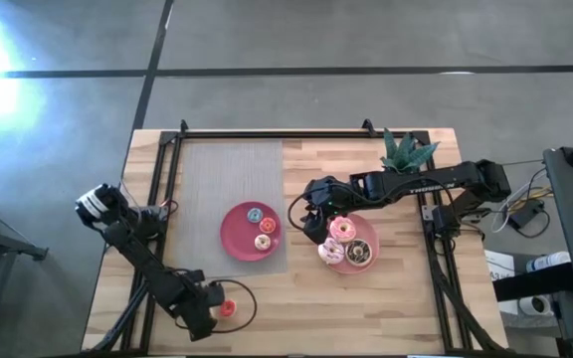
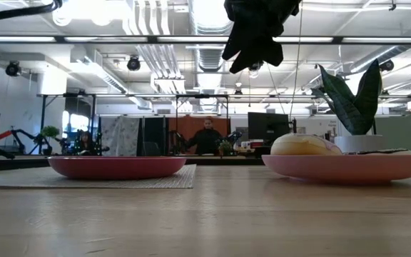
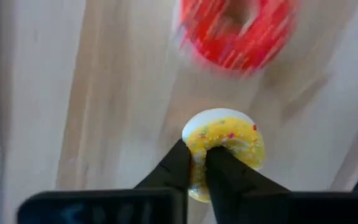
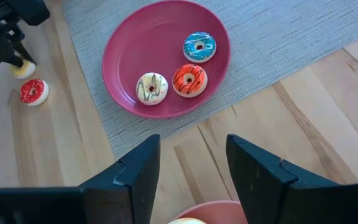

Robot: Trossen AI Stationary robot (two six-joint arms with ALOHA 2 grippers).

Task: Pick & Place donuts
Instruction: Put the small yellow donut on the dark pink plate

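The left gripper (image 3: 196,167) jaws clench the small yellow sprinkled donut (image 3: 225,143) on the wooden surface (image 1: 386,308), beside a red ring donut (image 3: 236,31). The right gripper (image 4: 191,171), jaws released, hovers near the round pink plate (image 4: 123,53).

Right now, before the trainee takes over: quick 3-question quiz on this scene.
1. True or false: the right end effector is open and holds nothing.
2. How many small donuts lie on the plate on the grey mat? A) two B) three C) four
3. Fill in: the left end effector is shut on the rim of the ___ donut.
Key: 1 true; 2 B; 3 yellow donut.
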